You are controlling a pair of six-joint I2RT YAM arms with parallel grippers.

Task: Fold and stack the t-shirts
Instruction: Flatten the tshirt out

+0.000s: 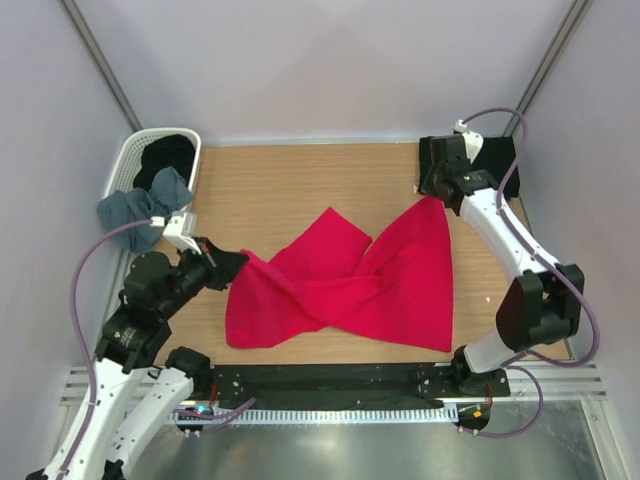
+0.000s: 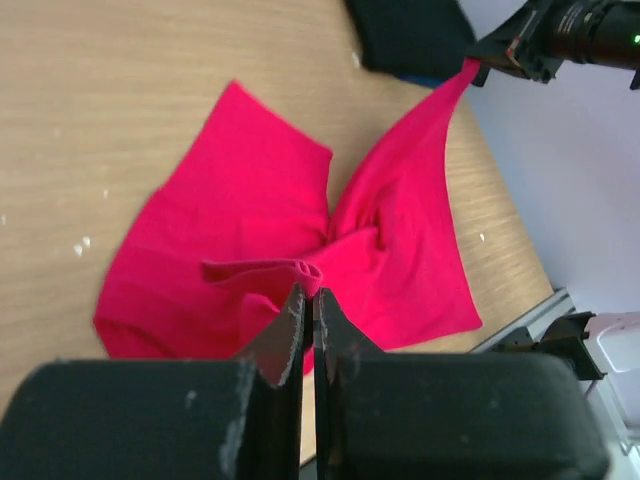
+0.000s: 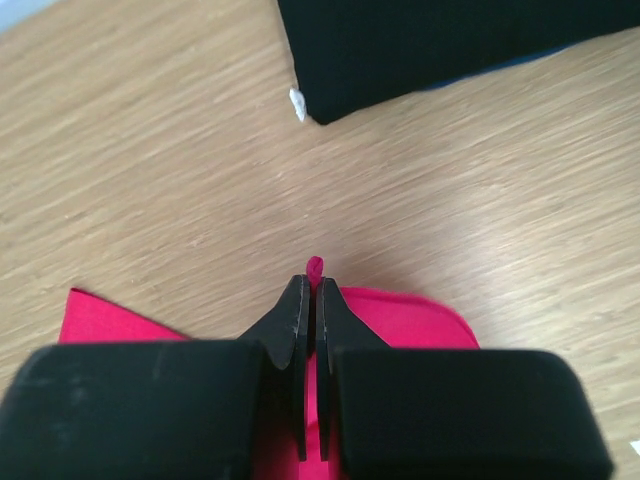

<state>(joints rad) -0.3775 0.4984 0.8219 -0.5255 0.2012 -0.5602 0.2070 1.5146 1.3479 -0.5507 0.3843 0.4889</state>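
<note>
The left pincer (image 2: 308, 298) and right pincer (image 3: 315, 283) clamp tight on the twisted red t-shirt (image 1: 340, 285); we judge it mid-spread, probably needing untwisting next

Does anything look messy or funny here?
Yes. The red t-shirt is twisted in the middle like a bow, with the left hand and right hand each pinching an end. A grey-blue t-shirt also spills over the rim of the white basket.
</note>
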